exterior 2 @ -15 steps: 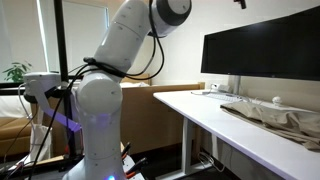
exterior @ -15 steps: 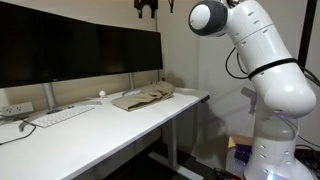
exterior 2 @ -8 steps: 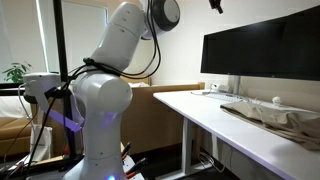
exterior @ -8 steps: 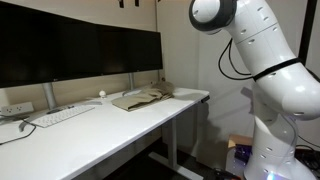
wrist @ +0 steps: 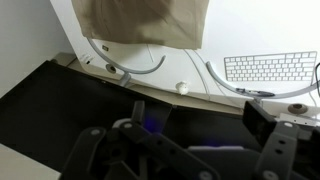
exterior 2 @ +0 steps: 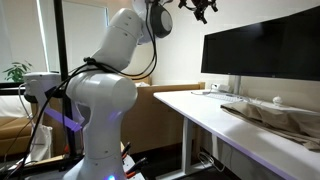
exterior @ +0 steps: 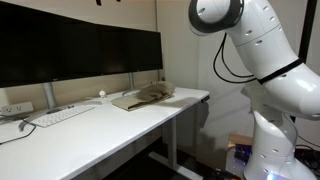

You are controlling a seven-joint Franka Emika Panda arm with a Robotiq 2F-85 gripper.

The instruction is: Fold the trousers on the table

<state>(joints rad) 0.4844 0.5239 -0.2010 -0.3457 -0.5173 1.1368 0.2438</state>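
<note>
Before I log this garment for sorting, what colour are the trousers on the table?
Plain beige-tan, no pattern; the trousers show best in the wrist view.

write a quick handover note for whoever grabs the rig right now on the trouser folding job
Gripper: looks open and empty, high above the monitors, well clear of the cloth.
Trousers: on the table, at the end nearest the robot, lying rumpled in front of the monitors. Nothing is touching them.
Done: no neat fold is visible, so treat the fold as not made.
Left: bring the gripper down, grasp one edge and fold it over. Mind the keyboard and cables close by.
</note>
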